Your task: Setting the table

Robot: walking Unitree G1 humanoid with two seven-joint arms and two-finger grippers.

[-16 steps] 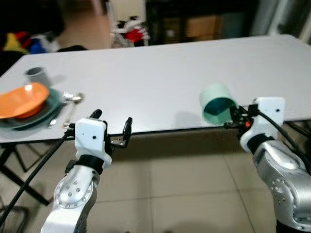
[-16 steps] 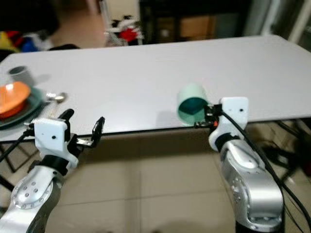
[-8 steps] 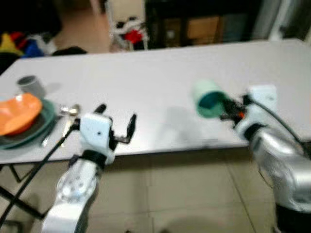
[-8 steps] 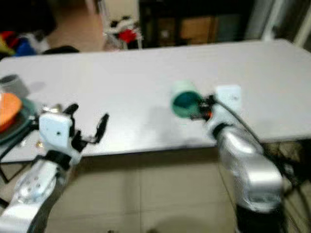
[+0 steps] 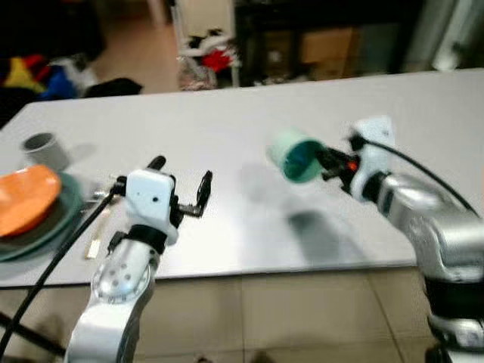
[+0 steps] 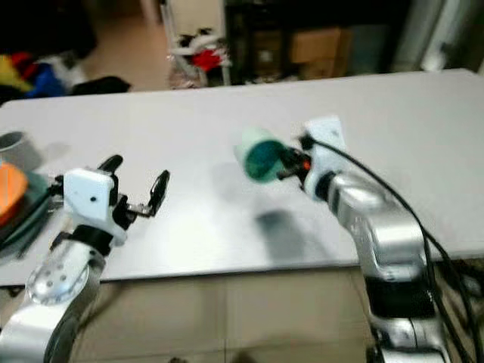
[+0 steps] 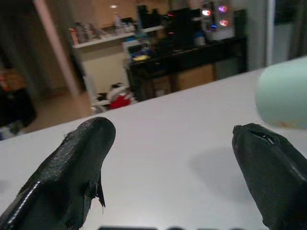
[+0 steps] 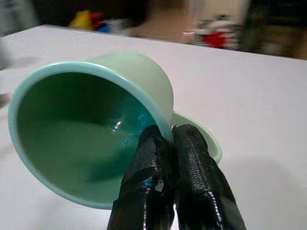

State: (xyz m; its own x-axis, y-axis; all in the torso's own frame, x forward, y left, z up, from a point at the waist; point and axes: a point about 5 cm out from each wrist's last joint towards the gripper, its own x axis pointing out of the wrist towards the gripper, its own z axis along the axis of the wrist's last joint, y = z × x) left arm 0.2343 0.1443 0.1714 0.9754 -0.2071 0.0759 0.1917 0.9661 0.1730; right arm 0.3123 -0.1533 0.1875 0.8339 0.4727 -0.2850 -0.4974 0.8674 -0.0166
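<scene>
Mint-green mug [image 5: 296, 157] airborne above mid-table, tipped on side, mouth toward robot. Right gripper [image 8: 169, 139] pinches rim beside handle, fingers clamped tight. Left gripper [image 5: 180, 187] spread wide, empty, hovering over white table [image 5: 227, 121] near edge. Orange bowl [image 5: 26, 198] on green plates [image 5: 47, 227], grey cup [image 5: 41, 149] at mug's 9 o'clock. Advice: level wrist upright before lowering; carry toward setting; thin rim pinch may slip.

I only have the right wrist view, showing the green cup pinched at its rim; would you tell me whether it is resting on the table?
Observer: No, the right gripper holds the green cup tipped above the table; its shadow falls below.
Operator: Thanks. What is my left arm doing?
Observer: The left gripper hovers over the near table edge, fingers apart, holding nothing.
Operator: Is anything already laid out?
Observer: Yes, an orange bowl sits on a green plate at the table's left end.
</scene>
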